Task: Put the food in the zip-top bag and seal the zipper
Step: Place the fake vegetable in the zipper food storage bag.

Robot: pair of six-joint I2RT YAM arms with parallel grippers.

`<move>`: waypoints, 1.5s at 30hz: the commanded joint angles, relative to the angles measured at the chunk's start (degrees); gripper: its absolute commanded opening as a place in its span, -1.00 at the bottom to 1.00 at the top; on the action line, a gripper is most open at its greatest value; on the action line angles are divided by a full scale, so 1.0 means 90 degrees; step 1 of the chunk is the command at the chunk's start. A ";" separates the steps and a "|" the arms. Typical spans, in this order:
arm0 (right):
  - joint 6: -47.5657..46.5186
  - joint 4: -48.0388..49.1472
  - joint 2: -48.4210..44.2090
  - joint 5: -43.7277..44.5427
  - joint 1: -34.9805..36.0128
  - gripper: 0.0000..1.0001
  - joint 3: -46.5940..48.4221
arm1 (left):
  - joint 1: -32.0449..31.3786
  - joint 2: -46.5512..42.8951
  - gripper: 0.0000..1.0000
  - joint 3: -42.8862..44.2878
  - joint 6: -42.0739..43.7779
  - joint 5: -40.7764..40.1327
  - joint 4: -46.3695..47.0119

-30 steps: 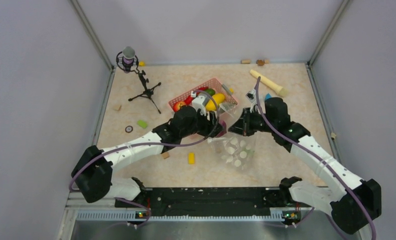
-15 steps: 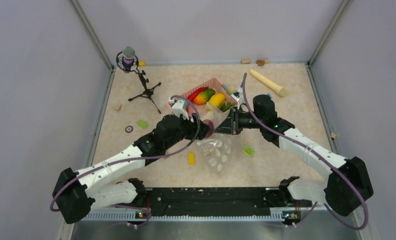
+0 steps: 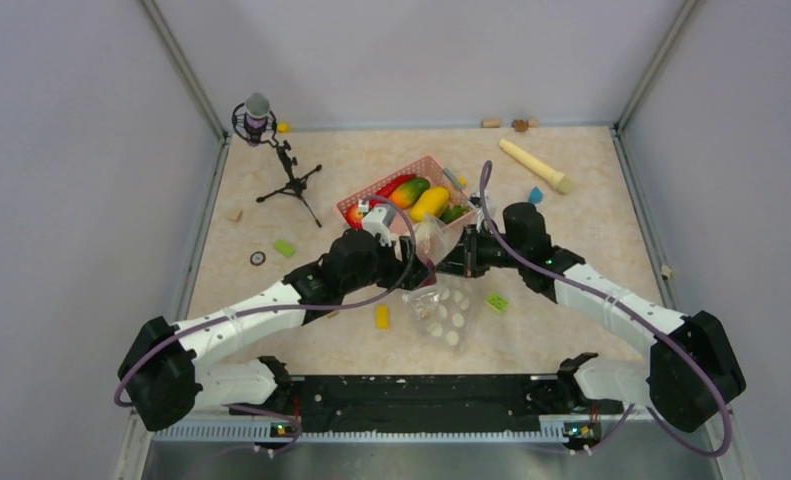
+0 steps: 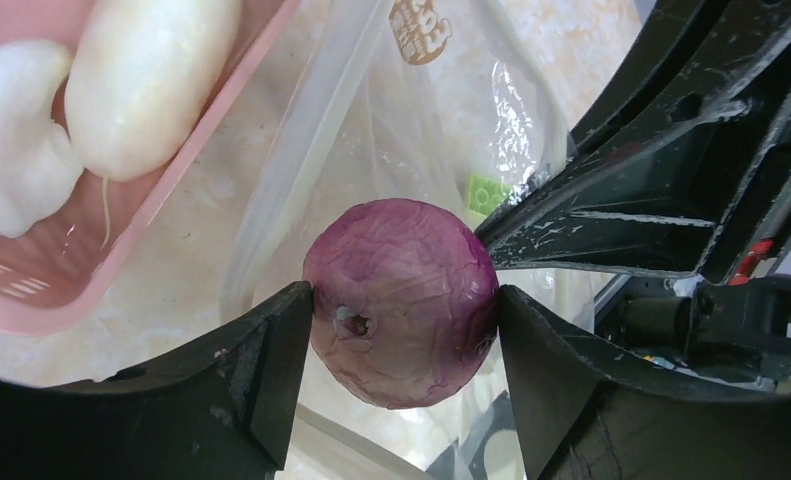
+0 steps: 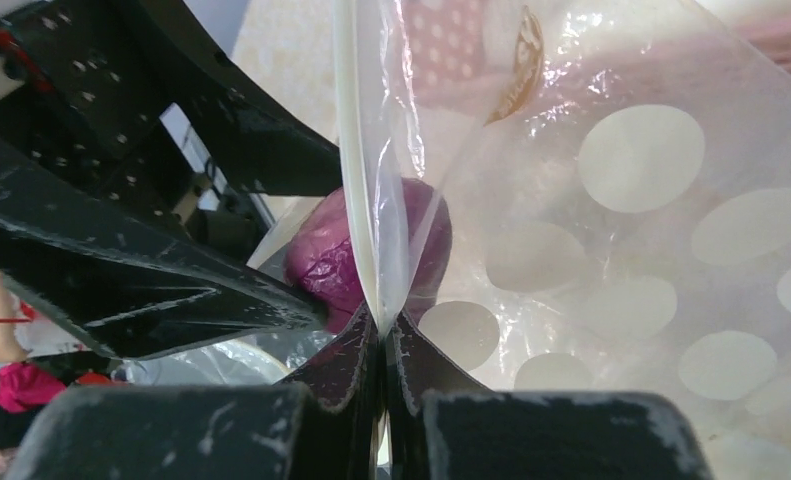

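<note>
your left gripper [image 4: 403, 318] clamps the purple onion [image 4: 401, 285] from both sides, right at the mouth of the zip-top bag [image 5: 621, 200]. your right gripper [image 5: 383, 335] is pinched tight on the bag's zipper [image 5: 356, 150] edge, holding it up. in the top view, the pink basket [image 3: 376, 186] with more food [image 3: 430, 202] sits at 11 o'clock of the bag.

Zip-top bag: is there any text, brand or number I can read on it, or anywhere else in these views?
Bag, left wrist view: a gold printed mark near the top edge, cut off by the frame; too unclear to read.
Bag, right wrist view: the same kind of mark shows creased and edge-on; unreadable.
Top view: no readable text anywhere.
</note>
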 commanded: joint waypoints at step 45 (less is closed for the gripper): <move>-0.1169 -0.2924 -0.1432 0.1602 -0.0802 -0.99 0.0643 | -0.0057 0.0397 -1.00 0.1965 0.1838 -0.1995 -0.0982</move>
